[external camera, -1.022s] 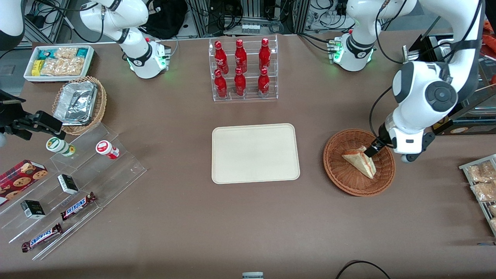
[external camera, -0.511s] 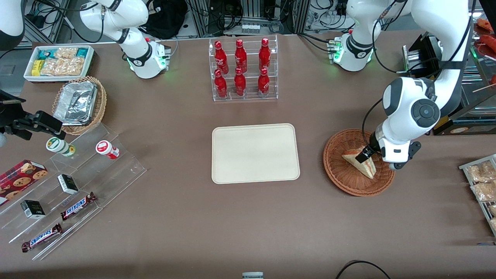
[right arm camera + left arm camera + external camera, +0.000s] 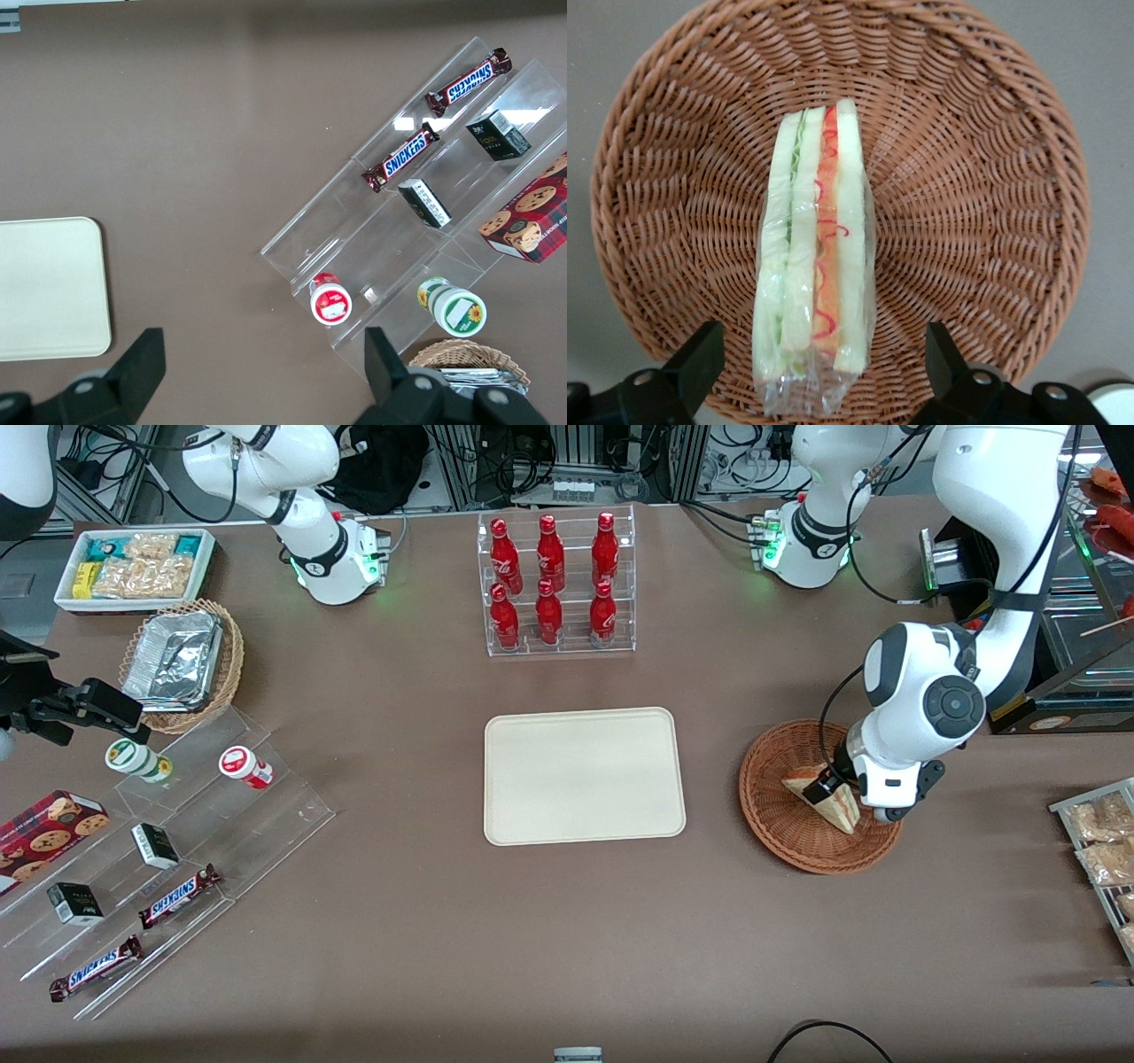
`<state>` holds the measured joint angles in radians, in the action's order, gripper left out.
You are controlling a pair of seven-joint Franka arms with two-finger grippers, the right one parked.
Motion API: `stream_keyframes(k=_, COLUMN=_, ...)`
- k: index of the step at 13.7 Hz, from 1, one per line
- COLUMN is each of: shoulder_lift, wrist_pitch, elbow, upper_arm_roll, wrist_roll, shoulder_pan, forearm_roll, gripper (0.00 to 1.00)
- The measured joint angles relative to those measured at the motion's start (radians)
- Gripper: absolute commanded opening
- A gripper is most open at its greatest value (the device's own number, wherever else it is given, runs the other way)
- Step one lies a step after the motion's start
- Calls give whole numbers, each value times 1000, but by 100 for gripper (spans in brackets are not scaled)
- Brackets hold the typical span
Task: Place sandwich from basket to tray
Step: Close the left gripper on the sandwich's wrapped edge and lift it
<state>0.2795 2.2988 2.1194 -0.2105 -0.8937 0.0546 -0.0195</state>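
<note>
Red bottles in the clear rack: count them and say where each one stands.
6, all in the clear rack: three red bottles on the upper tier, three on the lower tier nearer the front camera. The open claw straddles the sandwich.

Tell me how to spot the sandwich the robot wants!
Find the round reddish-brown basket toward the working arm's end of the table, beside the cream tray. The sandwich lies in it, a plastic-wrapped wedge of white bread with orange and green stripes, the only thing in the basket. The open gripper hovers astride it.
</note>
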Motion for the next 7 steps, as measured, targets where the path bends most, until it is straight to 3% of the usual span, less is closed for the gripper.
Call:
stream_keyframes(k=1, shoulder_lift=8, wrist_pitch=2, elbow=0, upper_arm_roll=1, wrist_roll=0, shoulder_pan=0, forearm_roll=0, gripper=92)
stream_keyframes(k=3, shoulder_lift=20, wrist_pitch=4, elbow=0, upper_arm_roll=2, wrist_roll=0, shoulder_pan=1, forearm_roll=0, gripper=42)
stream_keyframes(k=4, shoulder_lift=26, wrist_pitch=4, elbow=0, upper_arm_roll=3, wrist_roll=0, shoulder_pan=2, forearm_roll=0, gripper=24)
stream_keyframes(k=5, shoulder_lift=32, wrist_pitch=4, elbow=0, upper_arm_roll=4, wrist_roll=0, shoulder_pan=3, forearm_roll=0, gripper=14)
stream_keyframes(k=7, shoulder_lift=42, wrist_pitch=8, elbow=-2, upper_arm_roll=9, wrist_roll=0, shoulder_pan=4, forearm_roll=-1, gripper=13)
